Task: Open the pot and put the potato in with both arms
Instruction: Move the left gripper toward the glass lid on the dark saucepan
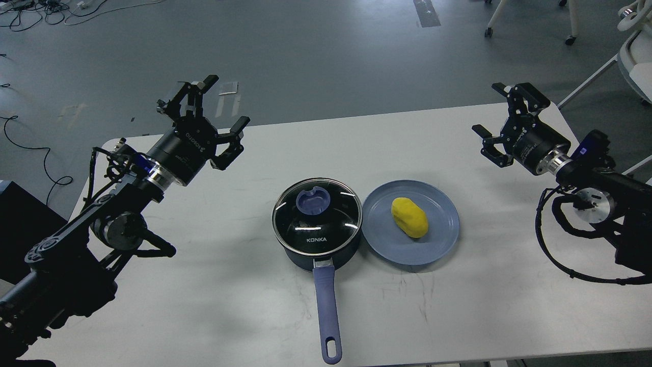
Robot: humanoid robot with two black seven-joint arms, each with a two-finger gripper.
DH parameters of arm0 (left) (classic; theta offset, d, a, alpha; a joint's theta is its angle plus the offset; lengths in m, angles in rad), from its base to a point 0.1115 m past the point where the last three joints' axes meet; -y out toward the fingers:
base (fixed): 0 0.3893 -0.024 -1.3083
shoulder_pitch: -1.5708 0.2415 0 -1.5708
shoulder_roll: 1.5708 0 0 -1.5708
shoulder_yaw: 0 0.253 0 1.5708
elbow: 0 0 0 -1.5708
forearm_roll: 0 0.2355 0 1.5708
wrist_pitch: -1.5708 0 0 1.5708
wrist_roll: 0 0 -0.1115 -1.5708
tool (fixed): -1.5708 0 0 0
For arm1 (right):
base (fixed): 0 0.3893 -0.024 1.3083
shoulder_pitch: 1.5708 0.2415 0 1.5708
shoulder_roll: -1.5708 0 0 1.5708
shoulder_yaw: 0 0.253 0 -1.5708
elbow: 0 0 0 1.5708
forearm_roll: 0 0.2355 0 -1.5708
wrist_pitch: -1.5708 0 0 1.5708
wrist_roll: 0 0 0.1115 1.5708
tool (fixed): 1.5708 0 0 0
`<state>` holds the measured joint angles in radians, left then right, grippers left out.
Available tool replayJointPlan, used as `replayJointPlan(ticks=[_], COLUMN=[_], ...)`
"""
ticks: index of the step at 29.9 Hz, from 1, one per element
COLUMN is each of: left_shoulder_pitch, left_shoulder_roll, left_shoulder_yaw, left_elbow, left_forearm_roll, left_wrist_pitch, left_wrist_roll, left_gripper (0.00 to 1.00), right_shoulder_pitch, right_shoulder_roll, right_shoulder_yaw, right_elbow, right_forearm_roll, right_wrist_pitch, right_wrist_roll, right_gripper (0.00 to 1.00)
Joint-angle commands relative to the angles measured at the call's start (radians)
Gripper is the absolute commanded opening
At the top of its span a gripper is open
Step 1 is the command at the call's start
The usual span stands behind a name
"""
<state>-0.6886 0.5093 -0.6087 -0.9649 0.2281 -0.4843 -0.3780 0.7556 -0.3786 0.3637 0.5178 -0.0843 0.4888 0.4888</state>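
Note:
A dark blue pot (317, 255) stands at the table's middle, its long blue handle (326, 311) pointing toward me. A glass lid (317, 216) with a blue knob (312, 200) covers it. A yellow potato (409, 217) lies on a blue plate (443, 234) right beside the pot. My left gripper (216, 104) is open and empty, raised above the table's back left, well away from the pot. My right gripper (493, 114) is open and empty, above the back right of the table.
The white table (204, 306) carries only the pot and plate. Its back edge lies just behind both grippers. Grey floor with cables (30, 148) lies beyond, and white chair legs (586, 84) stand at the far right.

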Motion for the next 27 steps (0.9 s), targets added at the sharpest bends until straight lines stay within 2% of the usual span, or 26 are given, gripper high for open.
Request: replayJointPlan(ticks=[1,3,7,9,13,17,19,24,27], left_shoulder_pitch=[-0.002,-0.002,-0.008,-0.022,-0.074,-0.114,-0.140,-0.199,-0.210], left_shoulder_roll=[0.026,0.040,0.101,0.127,0.210,0.247,0.258,0.247,0.242], left_shoulder_yaw=[0.000,0.000,-0.002,0.000,-0.003,-0.003,-0.003,0.012,0.024], left_elbow=[-0.003,-0.009,-0.056,-0.096,-0.271,-0.385,-0.463,-0.546,-0.552], left_forearm_roll=[0.007,0.008,0.048,0.094,0.348,0.526,0.710,1.079,1.311], left_wrist_pitch=[-0.004,-0.004,-0.004,-0.004,-0.004,-0.004,0.001,0.003,0.001], left_wrist_roll=[-0.007,-0.018,-0.097,-0.098,-0.101,-0.101,-0.101,-0.099,-0.101], left_gripper=[0.98,0.98,0.98,0.98,0.98,0.98,0.98,0.98,0.98], right_shoulder_pitch=[0.002,0.001,-0.005,-0.007,-0.010,-0.013,-0.019,-0.024,-0.025], right_shoulder_roll=[-0.002,-0.002,-0.011,-0.017,-0.022,-0.022,-0.023,-0.026,-0.026], right_shoulder_yaw=[-0.006,-0.006,-0.006,-0.006,-0.006,-0.005,-0.006,-0.006,-0.006], right_elbow=[-0.001,-0.001,0.001,0.002,0.004,0.007,0.007,0.007,0.007], right_forearm_roll=[0.000,0.000,0.000,0.000,0.000,0.000,0.000,0.000,0.000], right_wrist_pitch=[0.000,0.000,0.000,0.000,0.000,0.000,0.000,0.000,0.000], right_wrist_roll=[0.000,0.000,0.000,0.000,0.000,0.000,0.000,0.000,0.000], right_gripper=[0.99,0.99,0.99,0.99,0.99,1.00,1.00,1.00,1.00])
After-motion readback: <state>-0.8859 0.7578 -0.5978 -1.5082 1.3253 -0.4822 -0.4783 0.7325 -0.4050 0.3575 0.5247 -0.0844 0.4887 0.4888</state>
